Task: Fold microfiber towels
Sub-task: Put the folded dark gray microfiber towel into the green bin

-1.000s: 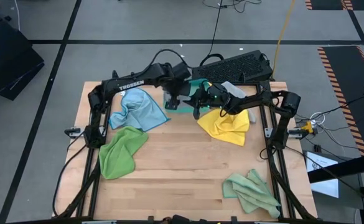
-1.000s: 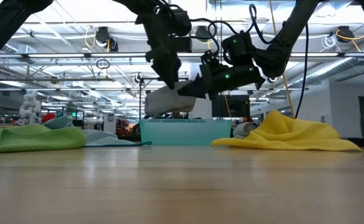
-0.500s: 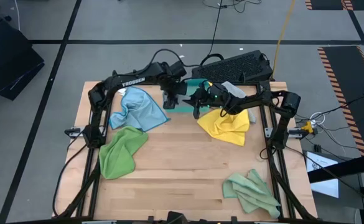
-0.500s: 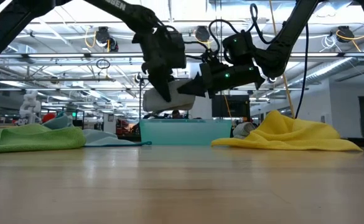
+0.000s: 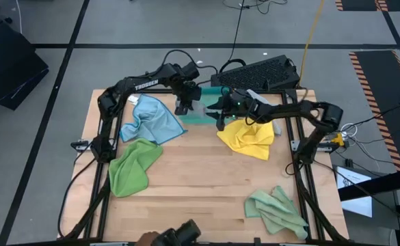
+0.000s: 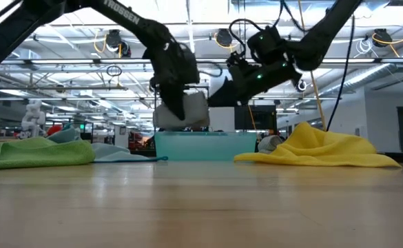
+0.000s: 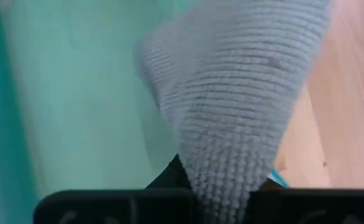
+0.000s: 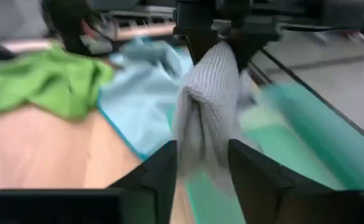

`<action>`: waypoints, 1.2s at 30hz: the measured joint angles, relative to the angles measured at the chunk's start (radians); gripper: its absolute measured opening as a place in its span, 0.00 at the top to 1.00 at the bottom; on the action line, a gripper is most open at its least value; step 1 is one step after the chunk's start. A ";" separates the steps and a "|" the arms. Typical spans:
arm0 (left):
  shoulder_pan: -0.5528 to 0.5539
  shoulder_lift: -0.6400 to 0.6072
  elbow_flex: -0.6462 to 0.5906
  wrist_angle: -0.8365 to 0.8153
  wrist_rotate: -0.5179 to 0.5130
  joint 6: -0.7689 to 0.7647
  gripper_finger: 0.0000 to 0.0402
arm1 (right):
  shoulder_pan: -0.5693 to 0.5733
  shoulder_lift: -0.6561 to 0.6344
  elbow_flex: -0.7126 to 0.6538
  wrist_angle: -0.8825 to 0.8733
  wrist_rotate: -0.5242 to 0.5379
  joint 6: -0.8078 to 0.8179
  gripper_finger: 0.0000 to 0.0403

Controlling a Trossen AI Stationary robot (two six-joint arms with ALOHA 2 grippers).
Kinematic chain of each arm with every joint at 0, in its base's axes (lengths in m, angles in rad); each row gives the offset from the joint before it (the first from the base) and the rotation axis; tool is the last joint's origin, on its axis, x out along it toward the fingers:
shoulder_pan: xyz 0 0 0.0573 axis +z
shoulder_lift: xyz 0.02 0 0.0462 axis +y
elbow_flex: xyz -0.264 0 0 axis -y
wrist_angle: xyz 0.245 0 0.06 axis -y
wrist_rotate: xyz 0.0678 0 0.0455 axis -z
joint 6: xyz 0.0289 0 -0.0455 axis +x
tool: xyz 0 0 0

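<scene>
On the left of the pale wooden table point(image 5: 200, 198), seen from above, a bright green towel point(image 5: 134, 165) lies in a soft, rumpled heap, and just behind it a light blue towel point(image 5: 152, 119) is spread in loose folds with one corner bunched up. Both are fuzzy cloths, the blue one with a crisp, darker edge.

The left tool point(image 5: 182, 106) hangs over the near rim of the teal tray point(image 6: 204, 145) — a smooth, translucent plastic box with straight walls. Its fingers are pressed together, pinching a grey towel point(image 6: 182, 111), which droops from them in a thick folded wad above the tray. In the left wrist view the grey cloth point(image 7: 238, 112) shows a ribbed, waffle-like knit, tapering to a point where the dark fingers clamp it.

The right tool point(image 5: 220, 113) sits just beside, facing the left one over the tray. In its wrist view its two dark fingers point(image 8: 160, 171) stand spread on either side of the hanging grey cloth point(image 8: 208, 106), not squeezing it.

Further right a yellow towel point(image 5: 246, 137) lies crumpled in a peaked mound, touching the tray's end. At the table's near right corner a paler green towel point(image 5: 276, 210) lies twisted in ropey folds, well apart from the rest.
</scene>
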 joint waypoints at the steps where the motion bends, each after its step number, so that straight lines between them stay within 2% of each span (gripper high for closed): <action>1: 0.008 0.005 0.000 0.001 0.004 0.003 0.97 | 0.000 -0.029 0.000 -0.070 0.025 -0.012 0.62; 4: 0.027 0.018 0.003 0.006 0.028 0.029 0.95 | 0.003 -0.094 -0.003 -0.199 0.085 -0.046 0.58; 7: 0.023 0.052 0.007 0.026 0.028 0.036 0.97 | 0.009 -0.140 -0.030 -0.219 0.084 -0.050 0.57; 17: 0.022 0.123 0.029 0.026 0.041 0.034 0.96 | 0.034 -0.254 -0.200 -0.053 0.082 -0.055 0.59; 20: 0.023 0.126 0.029 0.025 0.104 0.011 0.97 | 0.034 -0.267 -0.240 0.003 0.082 -0.055 0.59; 23: 0.023 0.126 0.029 0.023 0.157 -0.004 0.97 | 0.034 -0.267 -0.252 0.037 0.082 -0.058 0.59; 36: 0.045 0.178 0.029 0.033 0.119 -0.011 0.95 | 0.035 -0.266 -0.253 0.034 0.081 -0.079 0.59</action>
